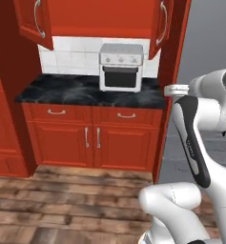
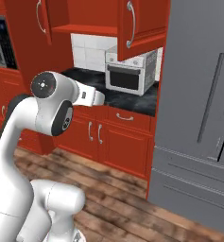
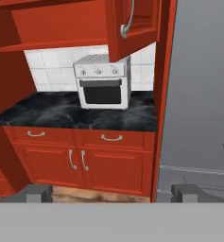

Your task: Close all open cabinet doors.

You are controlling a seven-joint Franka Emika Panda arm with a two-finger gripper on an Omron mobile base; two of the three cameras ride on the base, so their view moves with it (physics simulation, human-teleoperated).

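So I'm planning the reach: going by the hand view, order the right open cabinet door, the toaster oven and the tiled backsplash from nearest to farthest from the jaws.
1. Right open cabinet door, upper right, swung out toward the camera.
2. Toaster oven, centre, on the black counter.
3. Tiled backsplash, on the wall behind the oven.

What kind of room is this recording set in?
A rendered home kitchen: red cabinets with open wall cabinet doors, a dark marble-look counter carrying a white toaster oven, and a tall grey fridge beside them.
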